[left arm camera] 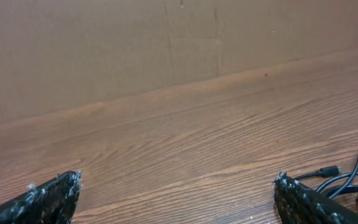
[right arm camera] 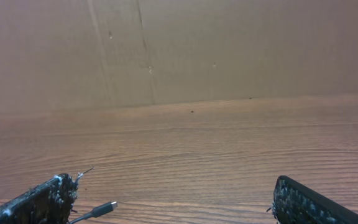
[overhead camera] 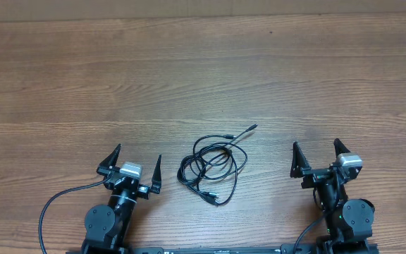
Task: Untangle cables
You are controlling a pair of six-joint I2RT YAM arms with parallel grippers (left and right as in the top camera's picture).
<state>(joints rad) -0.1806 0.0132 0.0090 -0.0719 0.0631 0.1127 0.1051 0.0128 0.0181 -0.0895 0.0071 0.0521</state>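
Cables [overhead camera: 206,166] in one loose knot on wooden table [overhead camera: 203,70]

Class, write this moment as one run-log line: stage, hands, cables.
stage: not begun; left hand: open, empty; right hand: open, empty; thin black cables: tangled between hands on brown wooden table

1. This looks like a robotics lab bench. Two robot arms sit at the bottom edge of the overhead frame, the left arm [overhead camera: 111,215] and the right arm [overhead camera: 347,212].
2. Both stand on a black rail [overhead camera: 217,250] running along the bottom centre.
3. The table [overhead camera: 203,70] is plain wood-grain and fills the overhead frame.
4. A flat brown board [left arm camera: 104,50], seamed like cardboard, walls off the upper half of both wrist views.
5. Thin black cables [overhead camera: 213,166] lie tangled at lower centre, between the arms.
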